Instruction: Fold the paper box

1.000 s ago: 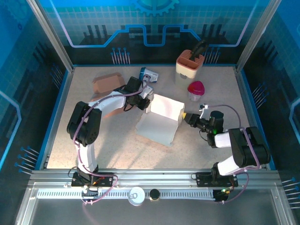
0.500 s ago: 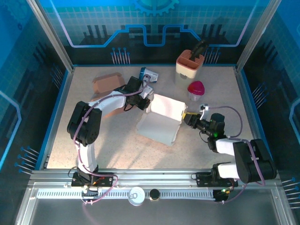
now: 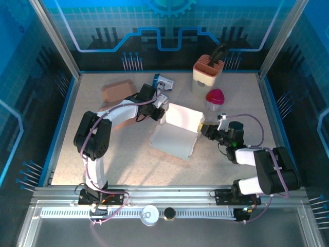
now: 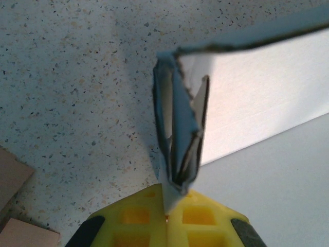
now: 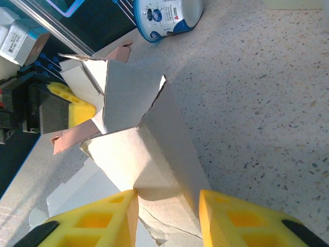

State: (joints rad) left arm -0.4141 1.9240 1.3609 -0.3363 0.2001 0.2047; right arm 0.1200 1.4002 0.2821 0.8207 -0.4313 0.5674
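Observation:
The white paper box (image 3: 175, 135) lies half-folded in the middle of the table, its back panel raised. My left gripper (image 3: 163, 111) is at the box's back left corner. In the left wrist view that gripper (image 4: 172, 193) is shut on a doubled-over paper flap (image 4: 180, 128). My right gripper (image 3: 205, 128) is at the box's right edge. In the right wrist view its yellow fingers (image 5: 103, 221) stand apart, astride a creased corner of the box (image 5: 154, 164). The left finger touches the paper.
A brown cardboard box (image 3: 116, 91) lies at the back left beside the left arm. A blue and white tin (image 3: 164, 81) lies behind the paper box. A beige holder with a dark tool (image 3: 208, 72) and a pink-lidded cup (image 3: 215, 99) stand at the back right.
The right arm's elbow swung outward while its gripper stayed at the box's right edge. The box's front panel shifted slightly. The left arm held still.

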